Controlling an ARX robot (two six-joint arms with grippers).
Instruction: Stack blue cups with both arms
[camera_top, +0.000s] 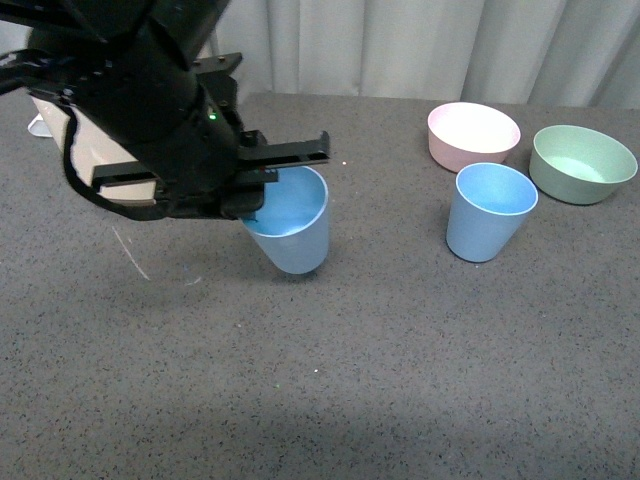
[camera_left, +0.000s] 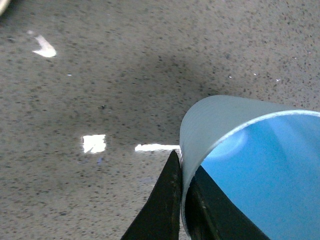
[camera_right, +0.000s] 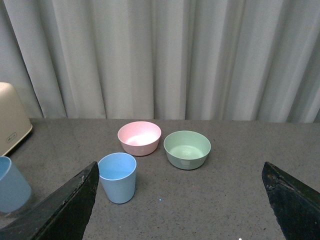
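One blue cup (camera_top: 288, 228) tilted, rim pinched in left tool (camera_left: 186, 205); other blue cup (camera_top: 490, 212) upright on bench (camera_top: 350, 380) by pink bowl (camera_top: 473, 135), right tool (camera_right: 180, 172) spread empty, so stacking not done.

Left, tilted cup (camera_top: 295, 235), perhaps off table (camera_top: 350, 380); right, upright cup (camera_top: 489, 215); one bowl (camera_top: 473, 135) behind it, other bowl (camera_top: 583, 163) behind-right.

Lab rig (curtain (camera_right: 190, 55); grey table (camera_top: 400, 400))
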